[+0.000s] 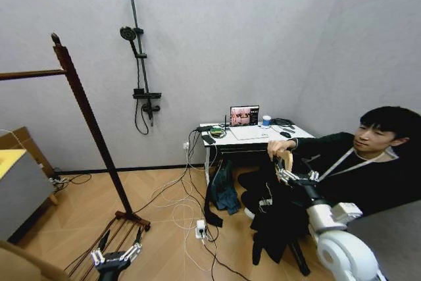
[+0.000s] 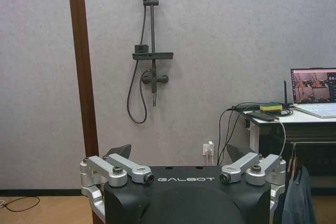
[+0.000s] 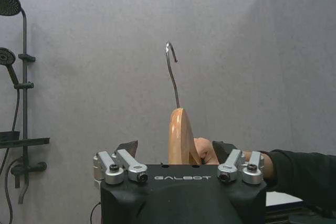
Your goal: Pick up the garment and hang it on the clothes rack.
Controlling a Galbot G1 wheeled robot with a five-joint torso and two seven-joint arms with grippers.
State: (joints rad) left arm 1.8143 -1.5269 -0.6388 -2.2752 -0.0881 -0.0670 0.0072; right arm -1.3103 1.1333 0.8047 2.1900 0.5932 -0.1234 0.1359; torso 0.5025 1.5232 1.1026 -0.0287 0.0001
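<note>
Hand [image 1: 281, 147] and right gripper [image 1: 287, 174] meet at the black garment's [image 1: 279, 218] wooden hanger [image 3: 181, 137], fingers spread around it. Left gripper [image 1: 117, 249] hangs released near the clothes rack's [image 1: 89, 120] base.

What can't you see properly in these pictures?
- Right gripper: its own body hides whether the jaws clamp the hanger, right wrist view.
- Garment: its lower part sits behind the robot's arm, head view.
- Clothes rack: its rail runs off the edge, head view.

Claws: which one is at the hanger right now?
The right claw: it is up at the light wooden hanger of the black garment, beside a person's hand. The left claw hangs low near the clothes rack base.
</note>
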